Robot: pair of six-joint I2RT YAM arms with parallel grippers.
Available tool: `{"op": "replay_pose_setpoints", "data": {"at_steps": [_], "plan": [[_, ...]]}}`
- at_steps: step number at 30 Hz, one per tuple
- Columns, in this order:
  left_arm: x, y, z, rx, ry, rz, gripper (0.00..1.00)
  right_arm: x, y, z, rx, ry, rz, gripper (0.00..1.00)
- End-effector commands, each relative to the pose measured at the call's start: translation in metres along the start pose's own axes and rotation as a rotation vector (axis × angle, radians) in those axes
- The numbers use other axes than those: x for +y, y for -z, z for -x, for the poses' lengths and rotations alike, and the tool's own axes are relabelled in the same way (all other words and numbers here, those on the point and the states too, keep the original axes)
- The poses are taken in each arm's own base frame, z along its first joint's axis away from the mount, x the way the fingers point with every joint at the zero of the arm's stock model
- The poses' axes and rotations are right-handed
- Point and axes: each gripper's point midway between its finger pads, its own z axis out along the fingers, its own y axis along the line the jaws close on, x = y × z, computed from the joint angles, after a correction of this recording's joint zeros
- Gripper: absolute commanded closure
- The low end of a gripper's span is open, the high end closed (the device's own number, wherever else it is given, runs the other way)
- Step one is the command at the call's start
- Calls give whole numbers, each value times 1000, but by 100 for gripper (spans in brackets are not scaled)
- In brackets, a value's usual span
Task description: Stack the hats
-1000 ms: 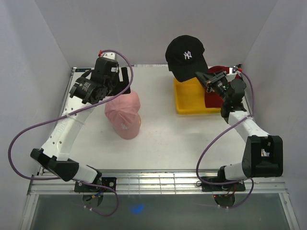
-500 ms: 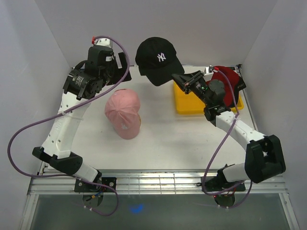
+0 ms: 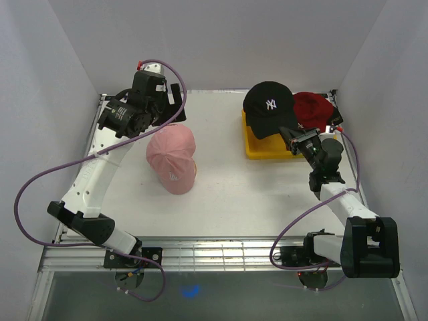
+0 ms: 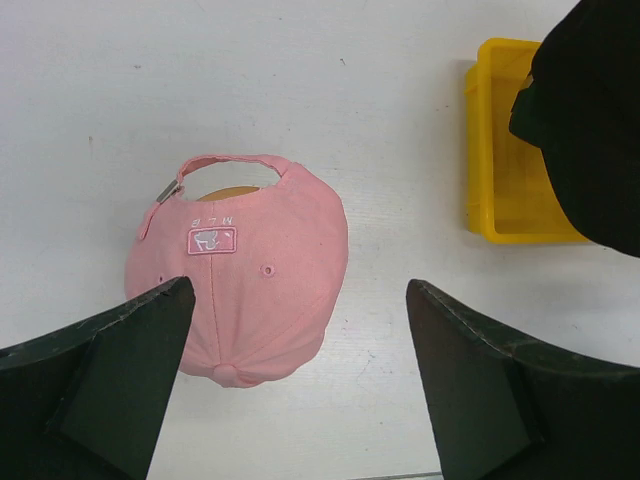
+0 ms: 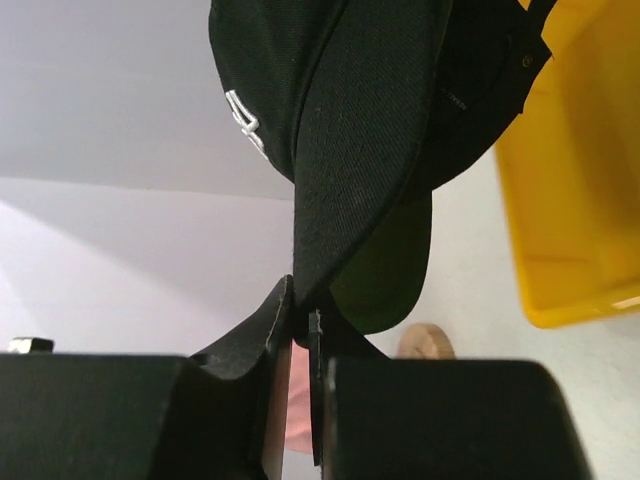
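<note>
Across the table (image 3: pixel 227 200): one pink cap (image 3: pixel 172 154), one black cap (image 3: pixel 267 110), one red cap (image 3: pixel 313 105).

Your left arm (image 3: pixel 93 179) and right arm (image 3: pixel 346 202) wear white shells broken by black joints, with chunky black blocks at the elbows. A thin purple cable (image 3: pixel 25 194) loops loose beside each, and a red plug (image 3: pixel 140 65) caps the left wrist. Your left gripper (image 4: pixel 300 290) has matte black wedge fingers; your right gripper (image 5: pixel 300 308), flat black slabs.
</note>
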Motion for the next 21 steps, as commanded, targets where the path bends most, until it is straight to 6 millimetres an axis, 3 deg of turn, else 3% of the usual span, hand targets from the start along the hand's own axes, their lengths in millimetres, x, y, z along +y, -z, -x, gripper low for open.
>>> {"op": "replay_pose_setpoints", "data": {"at_steps": [1,4,8,15,18,21], "plan": [[1,15,8,-44,12,-26,2,10,16,7,-8,99,89,92],[2,15,5,-39,11,-23,2,-28,26,8,-3,87,30,92],[5,14,3,-39,5,-13,2,-57,35,2,20,72,-29,92],[6,9,-5,-24,4,-11,2,-88,39,-2,61,129,-184,49],[7,10,-6,-24,-1,-10,2,-100,44,1,73,175,-285,38],[8,9,-8,-21,-4,-6,2,-107,52,8,65,202,-349,34]]}}
